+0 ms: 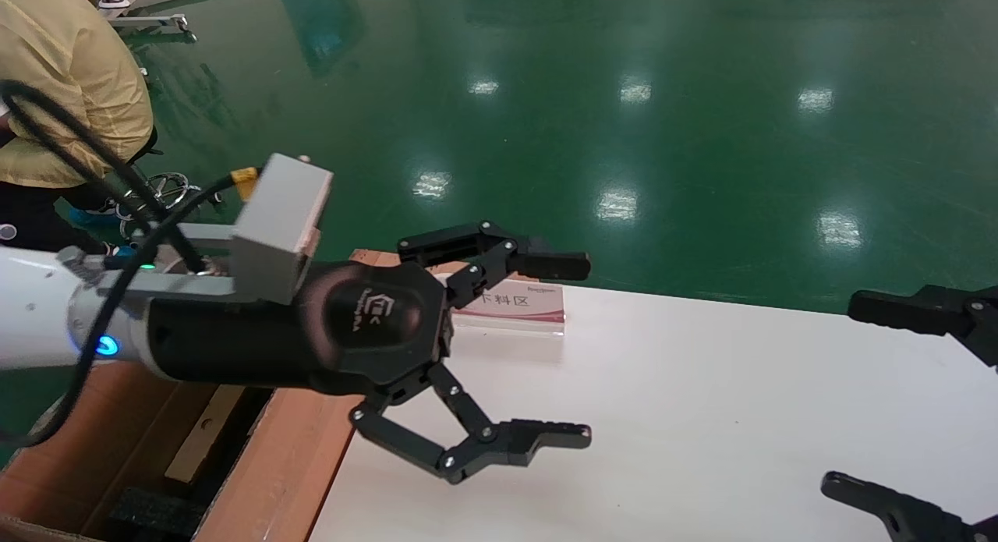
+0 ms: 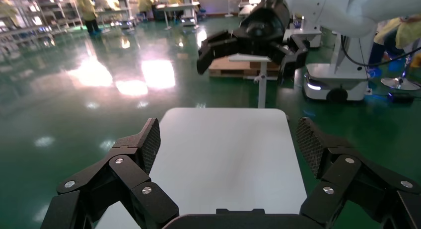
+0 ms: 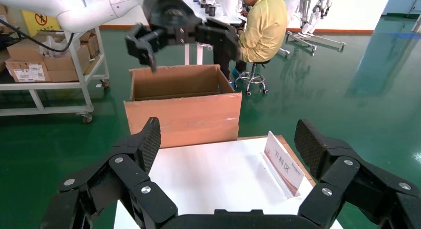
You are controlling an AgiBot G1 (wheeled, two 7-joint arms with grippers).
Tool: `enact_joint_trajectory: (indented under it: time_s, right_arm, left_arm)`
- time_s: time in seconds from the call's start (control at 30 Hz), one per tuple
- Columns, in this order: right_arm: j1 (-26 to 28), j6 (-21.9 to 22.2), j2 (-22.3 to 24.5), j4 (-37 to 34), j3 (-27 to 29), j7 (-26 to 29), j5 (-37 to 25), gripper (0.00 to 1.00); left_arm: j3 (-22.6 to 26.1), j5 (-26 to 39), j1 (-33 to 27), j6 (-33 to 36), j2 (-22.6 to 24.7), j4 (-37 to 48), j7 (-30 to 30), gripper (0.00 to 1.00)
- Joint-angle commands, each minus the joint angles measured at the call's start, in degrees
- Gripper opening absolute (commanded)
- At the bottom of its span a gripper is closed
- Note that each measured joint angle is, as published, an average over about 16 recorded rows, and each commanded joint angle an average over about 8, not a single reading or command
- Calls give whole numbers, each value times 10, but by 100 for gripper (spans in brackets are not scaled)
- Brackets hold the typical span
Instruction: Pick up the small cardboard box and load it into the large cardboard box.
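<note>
The large cardboard box [image 1: 288,448] stands open off the table's left end; the right wrist view shows its brown side [image 3: 183,114]. Inside it, beside black foam [image 1: 148,511], lies a pale tan flat piece with a small round hole, which looks like the small cardboard box [image 1: 195,441]. My left gripper [image 1: 577,351] hangs open and empty above the white table [image 1: 702,417], just right of the large box. The left wrist view shows only bare tabletop between its fingers [image 2: 149,144]. At the right edge my right gripper [image 1: 840,392] is open and empty too.
A small sign stand [image 1: 514,304] with dark lettering and a red stripe sits at the table's far edge, also in the right wrist view [image 3: 283,162]. A person in yellow [image 1: 70,82] sits beyond the large box. Green floor surrounds the table; shelving with boxes [image 3: 44,65] stands farther off.
</note>
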Motion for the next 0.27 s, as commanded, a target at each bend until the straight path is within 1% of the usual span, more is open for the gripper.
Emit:
enact_joint_trajectory:
  time_s: [0.03, 0.27]
  right_arm:
    - [0, 0, 0, 0, 0, 0, 0, 100]
    - [0, -1, -1, 0, 2, 1, -1, 100]
  left_arm:
    - [-23, -6, 17, 7, 0, -8, 5, 100]
    - [-24, -6, 17, 7, 0, -8, 5, 100]
